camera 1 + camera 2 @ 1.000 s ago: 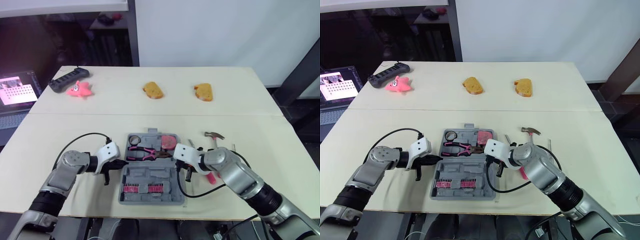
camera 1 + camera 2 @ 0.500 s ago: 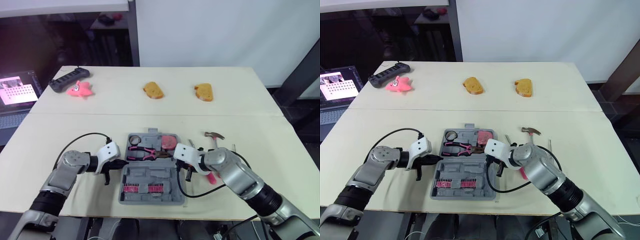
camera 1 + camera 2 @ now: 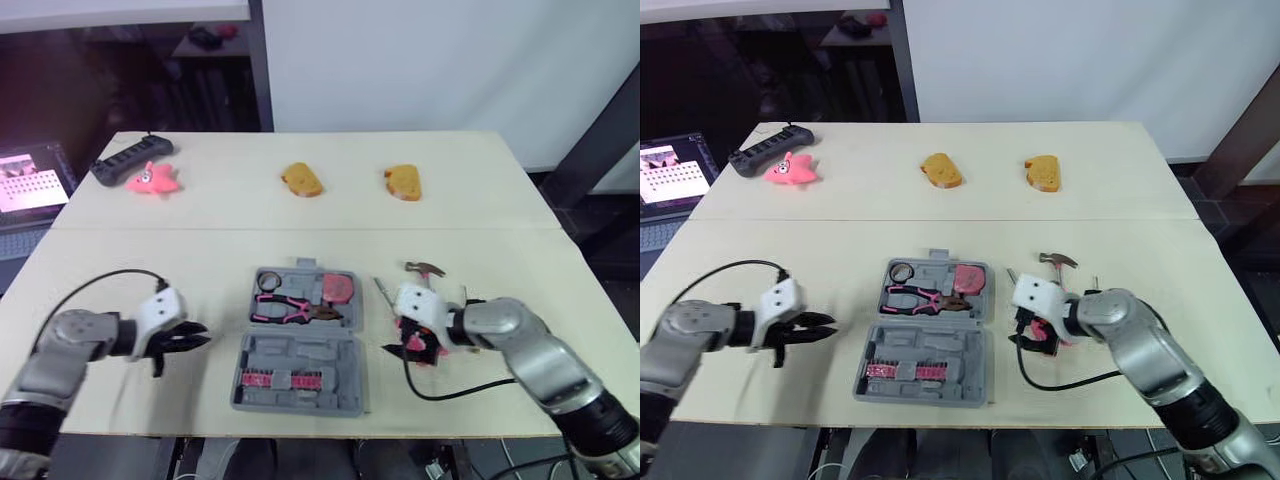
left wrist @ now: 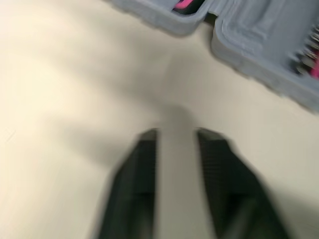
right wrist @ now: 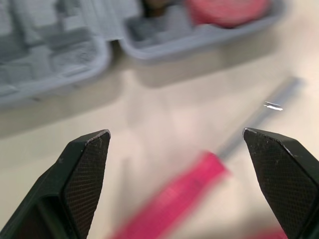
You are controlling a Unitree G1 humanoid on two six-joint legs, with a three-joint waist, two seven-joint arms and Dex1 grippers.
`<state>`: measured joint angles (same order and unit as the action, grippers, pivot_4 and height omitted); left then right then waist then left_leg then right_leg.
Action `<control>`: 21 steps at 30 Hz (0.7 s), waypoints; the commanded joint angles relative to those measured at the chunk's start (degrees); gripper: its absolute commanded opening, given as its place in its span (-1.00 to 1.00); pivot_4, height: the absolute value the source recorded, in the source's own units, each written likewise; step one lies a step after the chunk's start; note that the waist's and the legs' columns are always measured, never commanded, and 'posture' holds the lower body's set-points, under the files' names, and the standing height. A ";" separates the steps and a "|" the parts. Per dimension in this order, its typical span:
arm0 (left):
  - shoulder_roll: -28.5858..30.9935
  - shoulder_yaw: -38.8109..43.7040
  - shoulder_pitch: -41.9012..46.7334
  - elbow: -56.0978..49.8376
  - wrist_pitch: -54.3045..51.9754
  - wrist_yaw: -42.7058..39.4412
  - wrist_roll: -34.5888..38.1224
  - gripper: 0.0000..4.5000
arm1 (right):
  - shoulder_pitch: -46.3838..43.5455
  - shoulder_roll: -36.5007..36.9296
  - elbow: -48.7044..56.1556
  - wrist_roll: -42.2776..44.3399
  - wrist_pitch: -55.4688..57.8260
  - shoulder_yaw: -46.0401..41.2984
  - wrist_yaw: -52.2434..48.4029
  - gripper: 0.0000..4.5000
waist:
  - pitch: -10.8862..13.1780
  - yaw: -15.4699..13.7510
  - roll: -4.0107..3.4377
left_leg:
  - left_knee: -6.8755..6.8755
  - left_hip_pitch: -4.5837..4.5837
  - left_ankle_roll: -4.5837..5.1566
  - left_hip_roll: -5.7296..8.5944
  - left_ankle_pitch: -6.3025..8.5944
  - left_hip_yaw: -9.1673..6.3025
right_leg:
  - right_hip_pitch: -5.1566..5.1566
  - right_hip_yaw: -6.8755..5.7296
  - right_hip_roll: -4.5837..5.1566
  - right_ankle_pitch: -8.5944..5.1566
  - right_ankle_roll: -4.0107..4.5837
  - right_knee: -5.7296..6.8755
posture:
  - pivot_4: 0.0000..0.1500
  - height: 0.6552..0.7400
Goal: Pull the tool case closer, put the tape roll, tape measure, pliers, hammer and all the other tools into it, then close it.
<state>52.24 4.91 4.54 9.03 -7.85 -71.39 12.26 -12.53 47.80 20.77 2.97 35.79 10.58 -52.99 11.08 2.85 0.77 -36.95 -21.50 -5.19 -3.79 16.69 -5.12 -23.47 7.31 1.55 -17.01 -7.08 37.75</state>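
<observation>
The grey tool case [image 3: 330,355] lies open near the table's front edge. Its far half holds the tape roll [image 3: 268,281], pink-handled pliers [image 3: 290,308] and pink tape measure [image 3: 340,287]; the near half holds bits [image 3: 270,380]. The hammer [image 3: 428,270] lies right of the case, its pink handle partly under my right gripper [image 3: 408,345]. That gripper stands wide open [image 5: 174,133] over a pink-handled screwdriver [image 5: 174,199], touching nothing. My left gripper [image 3: 195,337] is left of the case, apart from it, with fingers [image 4: 144,149] parted and nothing between them.
Two bread-like pieces [image 3: 302,180] [image 3: 404,182] lie at the table's back. A pink starfish toy [image 3: 152,178] and a black power strip [image 3: 120,160] are at the back left. A lit screen [image 3: 25,180] stands off the left edge.
Both grippers have left the case's sides and opened. The left drew back to the left; the right moved right, over the pink-handled tools. The camera shifted slightly.
</observation>
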 commanded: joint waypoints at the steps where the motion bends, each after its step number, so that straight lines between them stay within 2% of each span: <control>1: 2.99 6.06 -3.06 -2.04 0.38 -1.81 3.80 0.53 | 2.34 2.62 0.70 4.75 -5.35 -8.62 -2.97 1.00 | 0.06 -0.20 0.04 | 0.01 -0.01 0.00 0.00 0.00 0.00 | -0.01 0.00 0.00 -0.01 -0.01 0.00 | 1.00 1.00; 3: 2.93 6.30 -4.36 -2.35 1.09 -1.19 3.58 0.96 | 3.11 2.79 1.99 6.75 -5.05 -9.22 -4.10 1.00 | 0.06 -0.25 0.03 | 0.02 -0.01 0.00 0.00 0.00 0.00 | 0.00 0.00 0.00 -0.01 -0.03 -0.01 | 1.00 1.00; 9: -0.87 2.87 -5.80 -7.84 -1.40 1.12 3.78 0.99 | 0.03 -0.89 6.15 5.99 1.42 0.36 -2.37 1.00 | 0.07 -0.17 0.03 | 0.00 0.01 0.00 -0.01 0.00 0.01 | 0.02 0.00 -0.02 -0.01 -0.01 -0.01 | 1.00 1.00; 13: -0.81 4.29 -7.77 -10.37 -2.49 0.98 5.31 0.99 | 0.68 -1.46 8.86 7.63 2.73 0.98 -2.00 1.00 | 0.08 -0.28 0.05 | 0.01 -0.03 0.00 -0.01 0.00 0.01 | -0.03 0.01 -0.01 0.01 -0.06 -0.01 | 1.00 1.00; 17: 1.02 11.09 -11.08 -10.31 -3.70 -0.34 9.17 0.99 | 6.65 0.78 8.90 10.34 -1.91 -8.15 -2.71 1.00 | 0.18 -0.43 0.21 | 0.01 -0.03 0.00 -0.01 0.00 0.01 | -0.01 0.01 -0.01 -0.02 -0.02 -0.01 | 1.00 1.00; 21: 3.35 18.30 -14.36 -7.55 -4.66 -0.85 11.06 0.99 | 15.66 2.09 5.69 16.81 -7.26 -25.26 -7.60 1.00 | 0.23 -0.38 0.27 | -0.02 0.01 0.00 -0.01 0.00 0.03 | 0.05 0.01 0.01 -0.04 0.02 -0.07 | 1.00 1.00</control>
<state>54.36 18.71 -8.63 0.50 -12.12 -71.56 21.65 0.46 48.65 27.47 16.90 31.81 -6.62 -57.85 11.31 2.47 1.04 -36.97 -21.49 -5.19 -3.80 16.70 -5.09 -23.40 7.32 1.55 -17.05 -7.05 37.67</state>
